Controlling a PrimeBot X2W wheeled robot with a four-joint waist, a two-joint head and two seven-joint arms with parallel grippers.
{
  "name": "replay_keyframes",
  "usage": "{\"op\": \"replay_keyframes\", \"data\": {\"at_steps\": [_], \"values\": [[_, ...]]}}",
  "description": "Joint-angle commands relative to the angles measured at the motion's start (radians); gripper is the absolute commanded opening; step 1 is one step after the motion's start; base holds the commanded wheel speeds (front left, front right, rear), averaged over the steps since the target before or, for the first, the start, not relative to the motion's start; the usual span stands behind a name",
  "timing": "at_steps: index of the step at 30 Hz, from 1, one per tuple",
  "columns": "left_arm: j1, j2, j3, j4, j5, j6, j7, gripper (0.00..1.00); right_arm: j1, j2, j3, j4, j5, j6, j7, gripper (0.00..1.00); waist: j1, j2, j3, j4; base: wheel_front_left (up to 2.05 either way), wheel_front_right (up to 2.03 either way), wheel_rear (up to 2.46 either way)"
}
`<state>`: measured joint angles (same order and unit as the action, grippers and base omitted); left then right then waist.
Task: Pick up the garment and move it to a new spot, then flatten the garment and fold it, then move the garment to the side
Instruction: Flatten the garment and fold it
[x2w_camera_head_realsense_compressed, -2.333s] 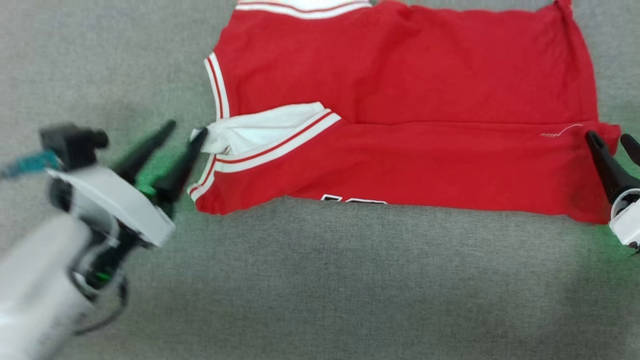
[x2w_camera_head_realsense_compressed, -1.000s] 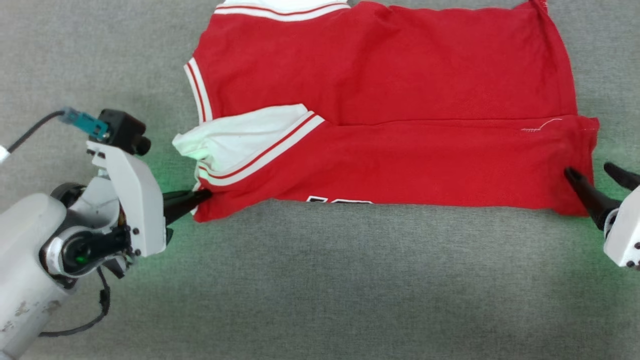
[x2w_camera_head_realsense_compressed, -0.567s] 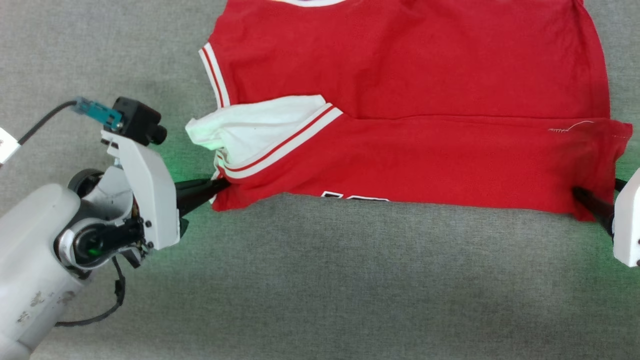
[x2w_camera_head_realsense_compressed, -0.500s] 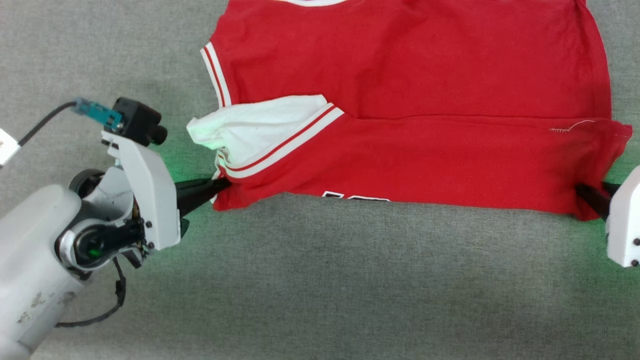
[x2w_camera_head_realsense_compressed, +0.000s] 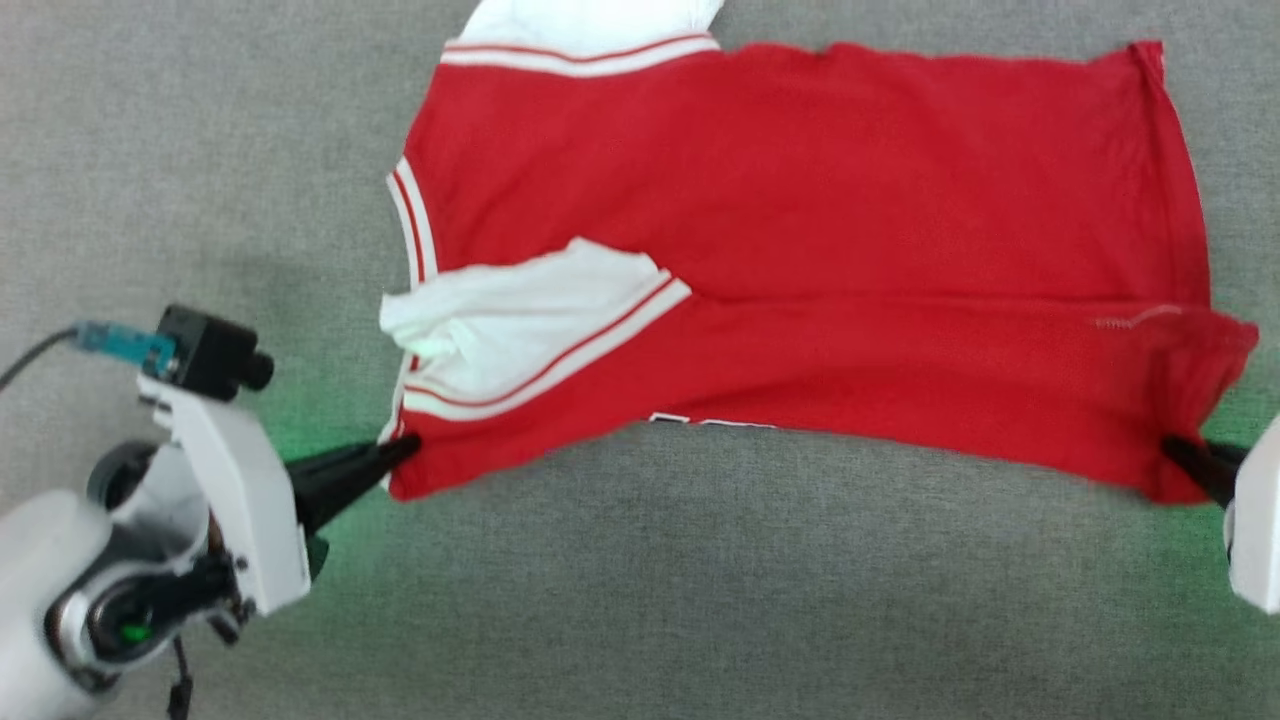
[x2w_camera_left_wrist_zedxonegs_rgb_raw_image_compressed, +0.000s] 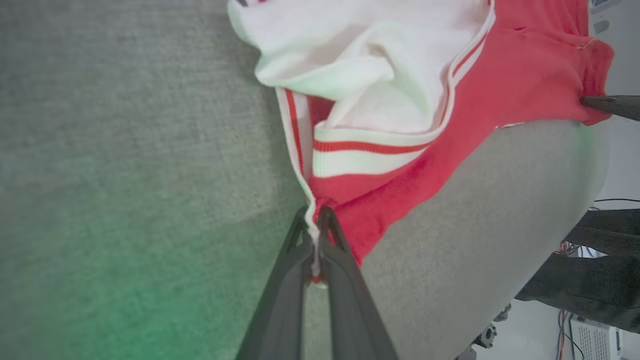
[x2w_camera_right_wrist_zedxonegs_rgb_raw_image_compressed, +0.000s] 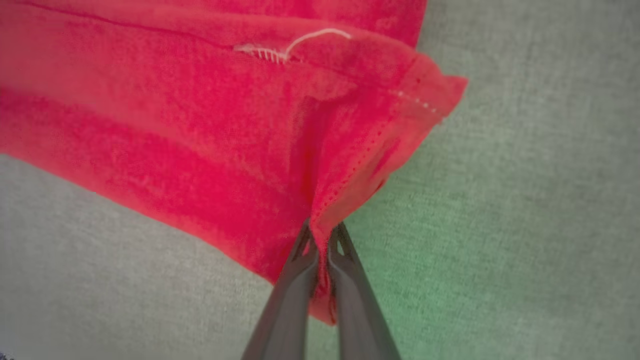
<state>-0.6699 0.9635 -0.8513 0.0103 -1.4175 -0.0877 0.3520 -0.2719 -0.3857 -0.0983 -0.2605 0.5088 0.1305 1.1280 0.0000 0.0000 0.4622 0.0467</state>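
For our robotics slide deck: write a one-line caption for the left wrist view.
The left pincer, shut on the striped edge of a red jersey lying on a grey surface.

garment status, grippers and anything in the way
Both shut: left gripper on garment near left corner, right gripper on near right corner. Near strip folded over. Nothing in the way.

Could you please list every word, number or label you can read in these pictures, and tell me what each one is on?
No text reads in full anywhere in these views.
On the jersey: a black, white-edged print peeks out at the near folded edge, but just its top sliver shows, too little to read.
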Motion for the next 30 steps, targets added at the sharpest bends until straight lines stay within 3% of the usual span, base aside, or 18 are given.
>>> {"op": "replay_keyframes", "data": {"at_steps": [1, 7, 11, 12, 13, 14, 15, 16, 24, 30], "values": [[0.034, 0.018, 0.006, -0.025, -0.012, 0.008, -0.018, 0.00, 0.033, -0.001, -0.014, -0.015, 0.011, 0.000, 0.011, 0.00, 0.0000, 0.0000, -0.004, -0.001, 0.00, 0.00, 0.00], [0.132, 0.079, 0.012, -0.119, -0.046, 0.029, -0.074, 0.00, 0.125, 0.028, -0.067, -0.084, 0.048, 0.000, 0.035, 0.00, 0.0000, 0.0000, -0.008, 0.003, 0.00, 0.00, 0.00], [0.172, 0.089, 0.023, -0.139, -0.055, 0.038, -0.121, 0.00, 0.141, 0.045, -0.088, -0.104, 0.052, 0.000, 0.018, 0.00, 0.0000, 0.0000, -0.013, 0.002, 0.00, 0.00, 0.00], [0.179, 0.086, 0.030, -0.138, -0.058, 0.042, -0.140, 0.00, 0.141, 0.050, -0.090, -0.104, 0.048, 0.000, 0.010, 0.37, 0.0000, 0.0000, -0.016, 0.002, 0.00, 0.00, 0.00], [0.185, 0.081, 0.033, -0.139, -0.062, 0.043, -0.155, 0.18, 0.141, 0.056, -0.090, -0.106, 0.050, 0.000, 0.002, 0.73, 0.0000, 0.0000, -0.018, 0.003, 0.00, 0.00, 0.00], [0.188, 0.079, 0.036, -0.141, -0.056, 0.042, -0.170, 0.38, 0.135, 0.069, -0.096, -0.110, 0.059, 0.000, -0.013, 1.00, 0.0000, 0.0000, -0.020, 0.004, 0.00, 0.00, 0.00], [0.192, 0.077, 0.043, -0.143, -0.048, 0.041, -0.191, 0.75, 0.126, 0.085, -0.108, -0.112, 0.064, 0.000, -0.028, 1.00, 0.0000, 0.0000, -0.022, 0.006, 0.00, 0.00, 0.00], [0.200, 0.070, 0.052, -0.142, -0.056, 0.041, -0.215, 1.00, 0.118, 0.092, -0.113, -0.116, 0.070, 0.000, -0.042, 1.00, 0.0000, 0.0000, -0.024, 0.007, 0.00, 0.00, 0.00], [0.240, 0.040, 0.110, -0.100, -0.038, 0.054, -0.396, 1.00, 0.070, 0.144, -0.127, -0.098, 0.019, 0.000, -0.252, 1.00, 0.0000, 0.0000, -0.051, 0.017, 0.00, 0.00, 0.00], [0.220, 0.006, 0.148, -0.033, 0.032, 0.078, -0.527, 1.00, 0.027, 0.156, -0.037, -0.027, -0.074, 0.000, -0.585, 1.00, 0.0000, 0.0000, -0.059, 0.012, 0.00, 0.00, 0.00]]}}
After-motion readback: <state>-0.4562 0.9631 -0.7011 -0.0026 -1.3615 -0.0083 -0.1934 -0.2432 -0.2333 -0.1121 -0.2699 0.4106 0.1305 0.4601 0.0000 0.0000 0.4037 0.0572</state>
